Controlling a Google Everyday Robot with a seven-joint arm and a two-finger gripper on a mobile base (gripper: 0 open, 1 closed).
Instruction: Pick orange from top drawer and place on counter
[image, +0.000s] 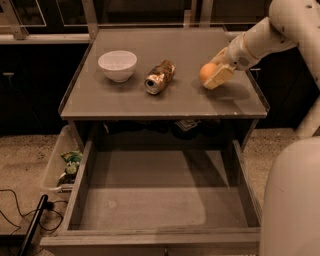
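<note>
The orange (207, 72) is a small smooth sphere held between the pale fingers of my gripper (214, 73), low over the right part of the counter (165, 97); I cannot tell if it touches the surface. The white arm reaches in from the upper right. The top drawer (160, 197) stands pulled out below the counter, its grey floor bare.
A white bowl (117, 65) and a dented gold-brown can (159, 77) lying on its side sit on the counter's left and middle. A clear plastic bin (62, 165) with small items stands on the floor left of the drawer. A black cable lies at bottom left.
</note>
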